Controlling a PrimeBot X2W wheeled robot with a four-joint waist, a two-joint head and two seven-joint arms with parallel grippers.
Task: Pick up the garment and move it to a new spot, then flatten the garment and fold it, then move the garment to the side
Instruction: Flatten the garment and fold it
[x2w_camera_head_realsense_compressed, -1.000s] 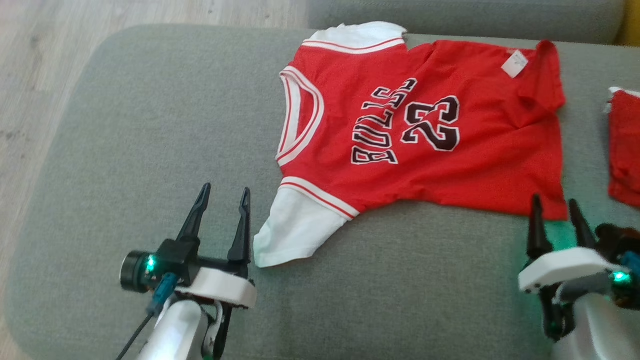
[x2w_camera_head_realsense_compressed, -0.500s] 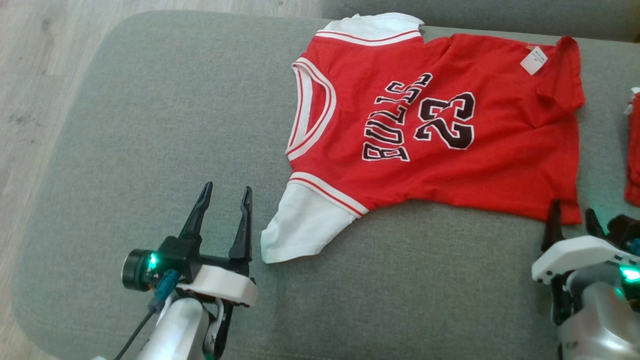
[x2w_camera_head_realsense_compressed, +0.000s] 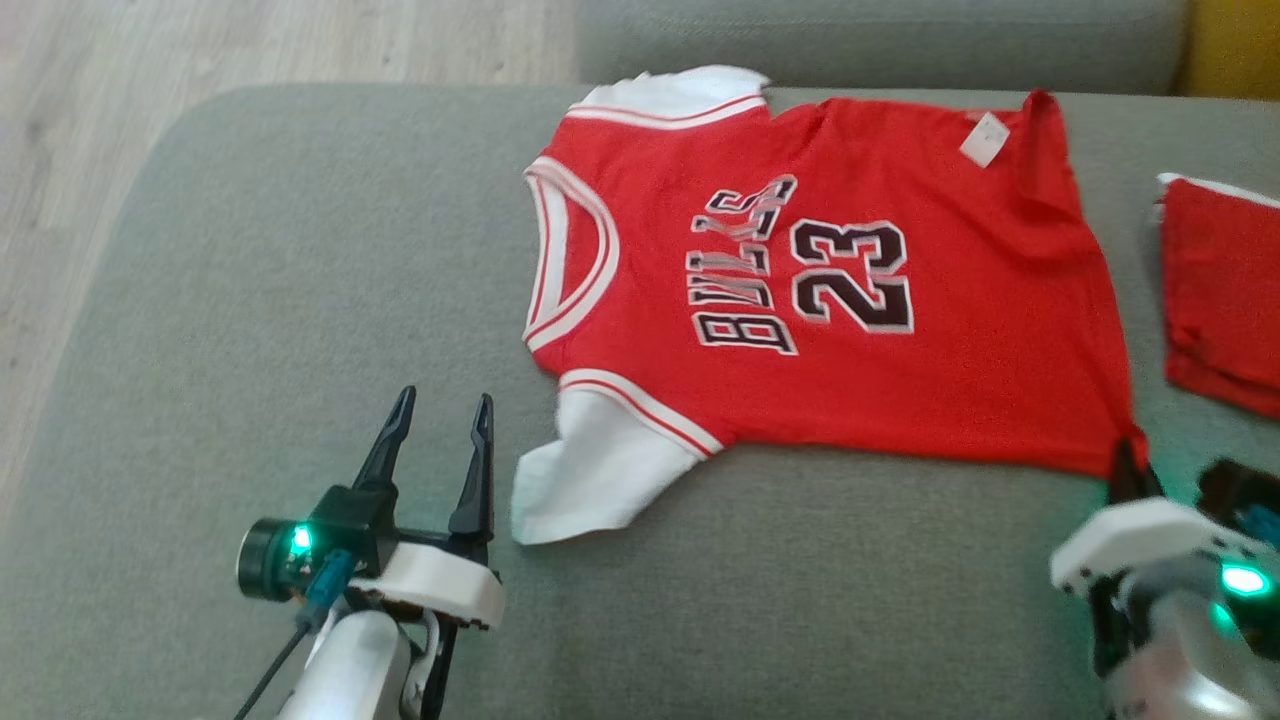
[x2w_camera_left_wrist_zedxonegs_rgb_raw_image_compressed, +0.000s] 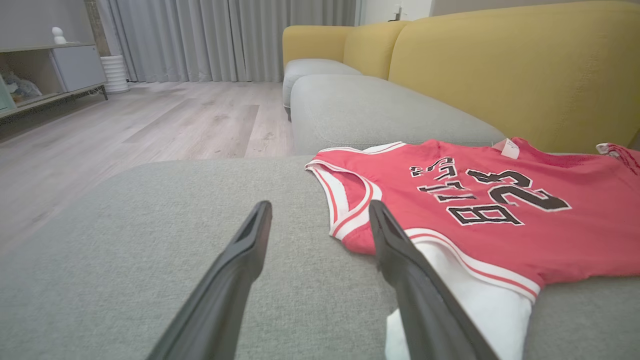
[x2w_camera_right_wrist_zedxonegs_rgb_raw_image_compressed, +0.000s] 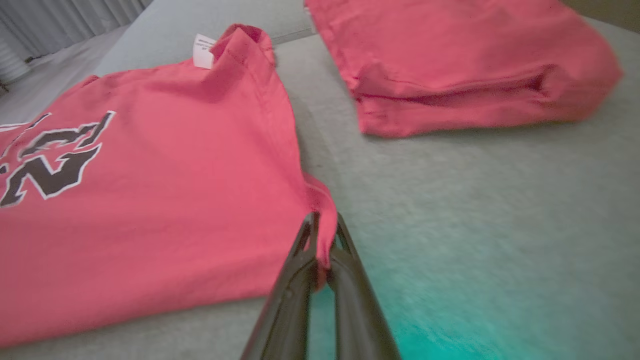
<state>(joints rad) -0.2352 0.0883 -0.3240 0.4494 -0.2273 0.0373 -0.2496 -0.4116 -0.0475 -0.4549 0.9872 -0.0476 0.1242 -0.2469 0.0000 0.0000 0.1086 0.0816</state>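
Observation:
The garment (x2w_camera_head_realsense_compressed: 860, 300) is a red jersey with white sleeves and black "BULLS 23" lettering, spread face up on the grey sofa cushion (x2w_camera_head_realsense_compressed: 300, 260). Its neck points left and its hem right. My right gripper (x2w_camera_head_realsense_compressed: 1132, 462) is shut on the garment's near hem corner (x2w_camera_right_wrist_zedxonegs_rgb_raw_image_compressed: 322, 220), with red cloth pinched between the dark fingers (x2w_camera_right_wrist_zedxonegs_rgb_raw_image_compressed: 300, 250). My left gripper (x2w_camera_head_realsense_compressed: 435, 420) is open just left of the near white sleeve (x2w_camera_head_realsense_compressed: 590, 480), apart from it. In the left wrist view the sleeve (x2w_camera_left_wrist_zedxonegs_rgb_raw_image_compressed: 480, 305) lies beside the right finger (x2w_camera_left_wrist_zedxonegs_rgb_raw_image_compressed: 400, 260).
A second, folded red cloth (x2w_camera_head_realsense_compressed: 1220, 290) lies at the right edge of the cushion, close to the jersey's hem. Another grey cushion (x2w_camera_head_realsense_compressed: 880, 40) and a yellow sofa back (x2w_camera_left_wrist_zedxonegs_rgb_raw_image_compressed: 500, 65) rise behind. Wooden floor (x2w_camera_head_realsense_compressed: 60, 200) lies to the left.
My right gripper has shut on the jersey's near hem corner. The head camera has shifted, so the whole scene sits differently in the picture. The left gripper stays open.

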